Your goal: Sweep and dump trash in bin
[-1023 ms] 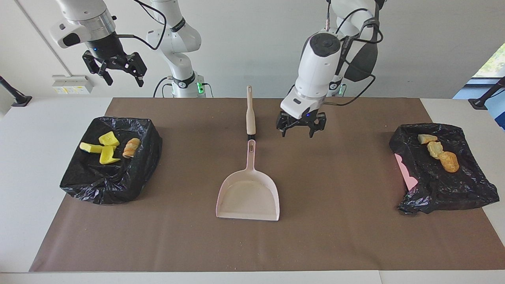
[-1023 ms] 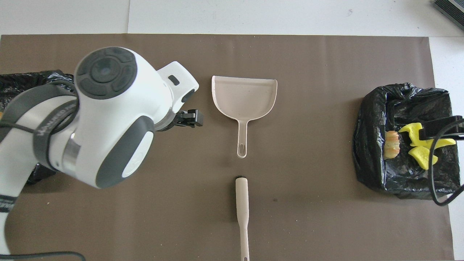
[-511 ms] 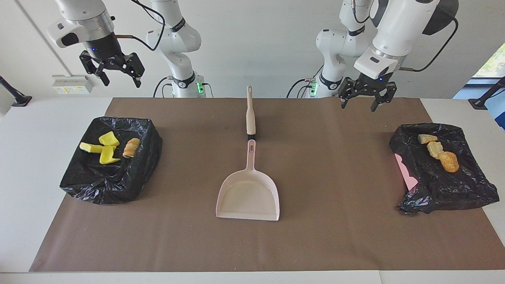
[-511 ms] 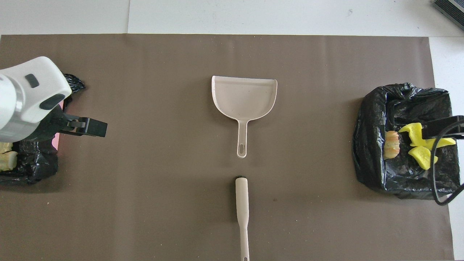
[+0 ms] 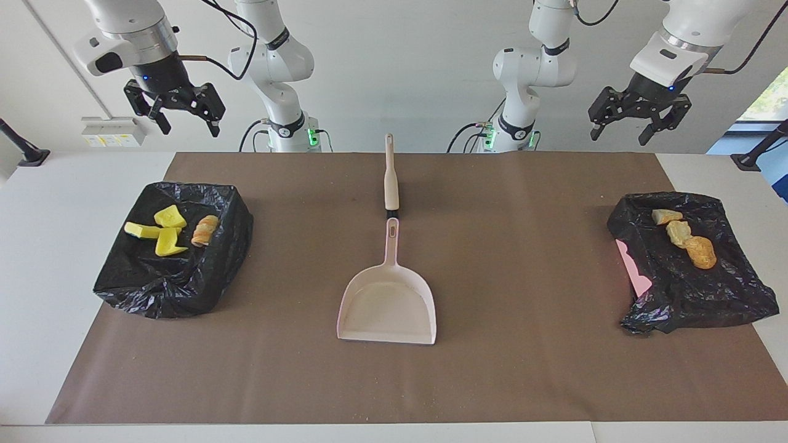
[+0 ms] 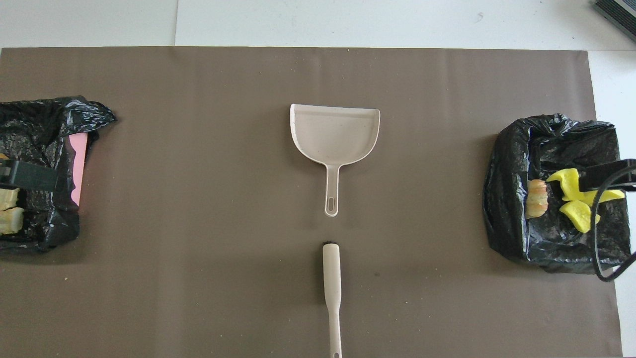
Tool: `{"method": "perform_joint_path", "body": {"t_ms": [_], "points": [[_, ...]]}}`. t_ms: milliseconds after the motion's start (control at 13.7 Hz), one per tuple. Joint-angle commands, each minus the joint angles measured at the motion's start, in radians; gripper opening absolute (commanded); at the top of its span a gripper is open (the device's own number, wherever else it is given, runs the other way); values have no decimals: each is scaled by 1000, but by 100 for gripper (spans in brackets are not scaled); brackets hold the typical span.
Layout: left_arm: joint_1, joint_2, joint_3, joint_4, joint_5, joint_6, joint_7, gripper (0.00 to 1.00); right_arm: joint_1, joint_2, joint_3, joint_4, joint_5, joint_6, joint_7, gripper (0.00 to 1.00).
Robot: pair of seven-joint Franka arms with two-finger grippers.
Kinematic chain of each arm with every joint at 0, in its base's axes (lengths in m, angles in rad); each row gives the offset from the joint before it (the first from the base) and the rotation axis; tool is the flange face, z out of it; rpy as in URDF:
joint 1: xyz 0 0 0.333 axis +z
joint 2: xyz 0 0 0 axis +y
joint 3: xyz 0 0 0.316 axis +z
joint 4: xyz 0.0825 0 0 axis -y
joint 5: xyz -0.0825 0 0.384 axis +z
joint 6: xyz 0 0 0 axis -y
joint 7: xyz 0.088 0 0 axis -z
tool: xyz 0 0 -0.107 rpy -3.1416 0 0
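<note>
The trash lies in two black-bagged bins. Yellow chunks (image 5: 166,237) (image 6: 571,214) and a striped bread piece (image 5: 205,230) (image 6: 537,199) rest in the bin (image 5: 160,295) (image 6: 512,164) at the right arm's end. Pale lumps (image 5: 677,232) (image 6: 10,219) and a brown nugget (image 5: 700,252) rest in the bin (image 5: 708,301) (image 6: 44,119) at the left arm's end. My right gripper (image 5: 191,125) hangs open and empty high over its bin. High over the other bin, my left gripper (image 5: 634,128) is open and empty too.
A beige dustpan (image 5: 388,301) (image 6: 335,132) lies mid-table on the brown mat (image 5: 529,344), handle toward the robots. A brush (image 5: 391,178) (image 6: 332,283) lies in line with it, nearer to the robots. A pink sheet (image 5: 633,267) pokes from the bin at the left arm's end.
My left arm has swung up from low beside the brush, out to its own end of the table. The right gripper has barely moved. Nothing on the table has shifted.
</note>
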Motion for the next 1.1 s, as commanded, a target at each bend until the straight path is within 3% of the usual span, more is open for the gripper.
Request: {"method": "perform_joint_path", "body": {"t_ms": [0, 511, 731, 1023], "points": [[37, 24, -13, 51, 10, -37, 27, 100, 26, -26, -13, -32, -16, 13, -25, 100], [59, 18, -29, 44, 3, -28, 19, 100, 49, -25, -55, -34, -16, 18, -26, 100], [161, 19, -147, 47, -1, -37, 21, 100, 51, -26, -55, -35, -16, 18, -25, 100], [172, 16, -164, 44, 3, -57, 15, 100, 49, -26, -53, -37, -18, 24, -22, 100]]}}
